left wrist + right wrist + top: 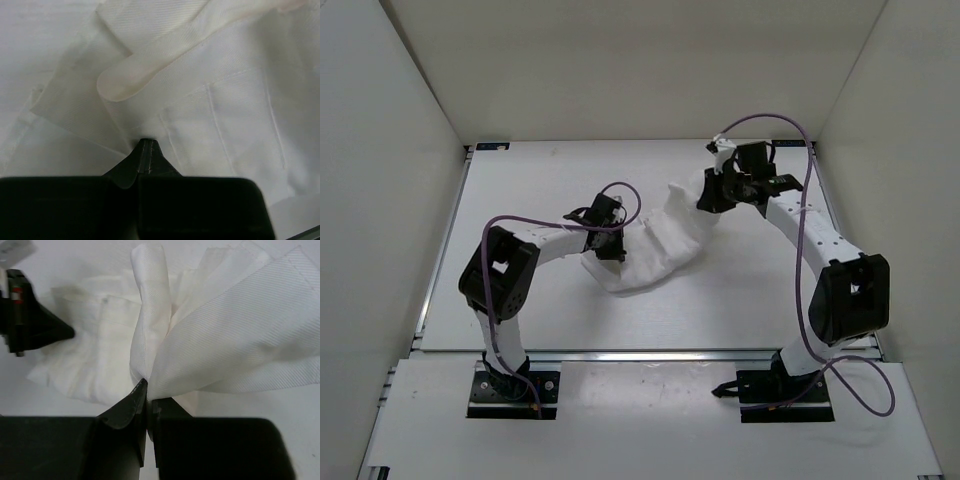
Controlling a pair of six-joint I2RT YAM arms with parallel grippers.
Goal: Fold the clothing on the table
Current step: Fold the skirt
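Observation:
The white clothing lies bunched in the middle of the table, stretched between my two grippers. My left gripper is at its left edge. In the left wrist view its jaws are pressed together, and the creases of the clothing run into their tip. My right gripper is at the far right end. It is shut on a gathered bunch of the clothing, which fans out from between the fingers. The left gripper also shows at the left of the right wrist view.
White walls close in the table on the left, the back and the right. A metal rail runs along the front edge, just ahead of both arm bases. Purple cables loop along each arm.

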